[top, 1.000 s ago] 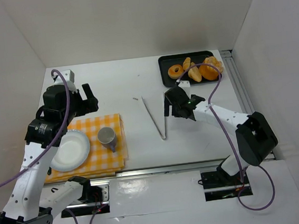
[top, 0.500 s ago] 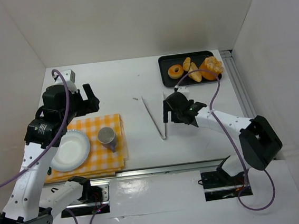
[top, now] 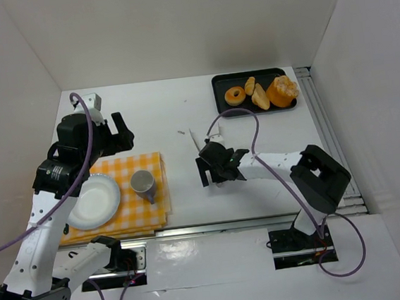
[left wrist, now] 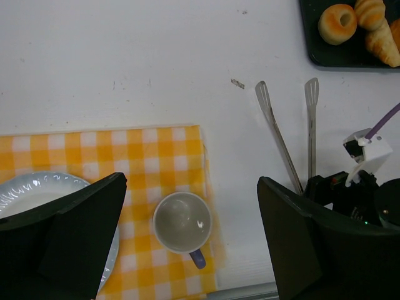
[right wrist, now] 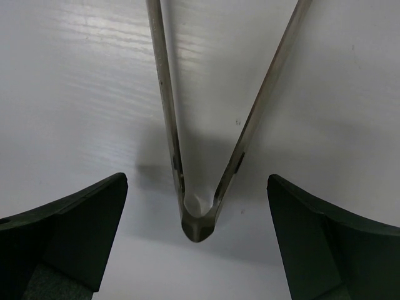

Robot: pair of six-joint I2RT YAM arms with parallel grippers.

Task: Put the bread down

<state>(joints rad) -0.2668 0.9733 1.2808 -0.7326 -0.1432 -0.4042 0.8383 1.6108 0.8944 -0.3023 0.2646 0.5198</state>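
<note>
Right gripper (top: 214,168) spread wide, straddling tongs (right wrist: 197,220) at hinge, mid-table toward near edge. Tongs' long axis runs near-to-far. Bread (top: 260,94) on tray (top: 222,109), far right corner, beyond tips. Left gripper (top: 118,132) spread, farther away, left side.
</note>
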